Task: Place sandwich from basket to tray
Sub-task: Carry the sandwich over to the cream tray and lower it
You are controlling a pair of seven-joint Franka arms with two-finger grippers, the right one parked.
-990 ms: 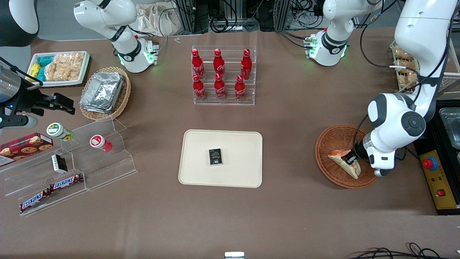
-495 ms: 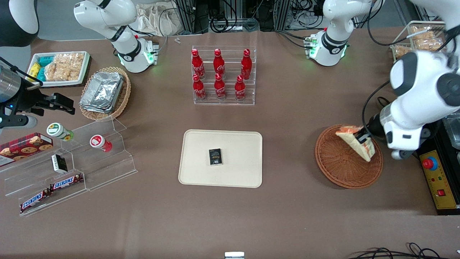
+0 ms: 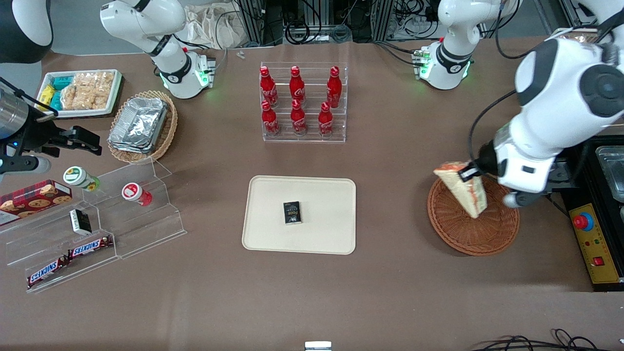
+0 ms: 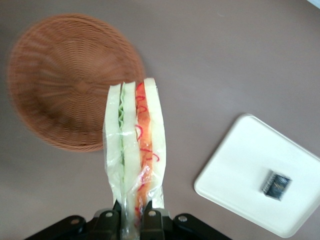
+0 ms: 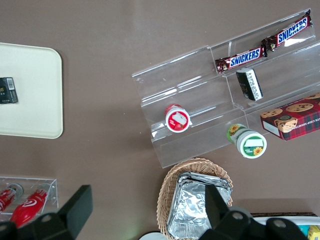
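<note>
My left gripper [image 3: 470,173] [image 4: 133,220] is shut on the sandwich [image 3: 463,190] [image 4: 136,150], a plastic-wrapped wedge of white bread with red-orange and green filling. It hangs in the air above the round reddish-brown wicker basket [image 3: 473,234] [image 4: 65,80], over the part of the rim nearest the tray. The basket holds nothing else. The cream-beige tray [image 3: 300,214] [image 4: 260,185] lies in the middle of the table, with a small black box [image 3: 292,212] [image 4: 275,184] on it.
A clear rack of red bottles [image 3: 302,102] stands farther from the front camera than the tray. A tan basket of foil containers [image 3: 141,126], a white snack tray [image 3: 80,92] and clear shelves with snacks [image 3: 92,224] lie toward the parked arm's end. A control box [image 3: 594,243] sits beside the basket.
The gripper has lifted the sandwich out of the basket and carried it upward and toward the tray; it now hangs above the basket's rim.
</note>
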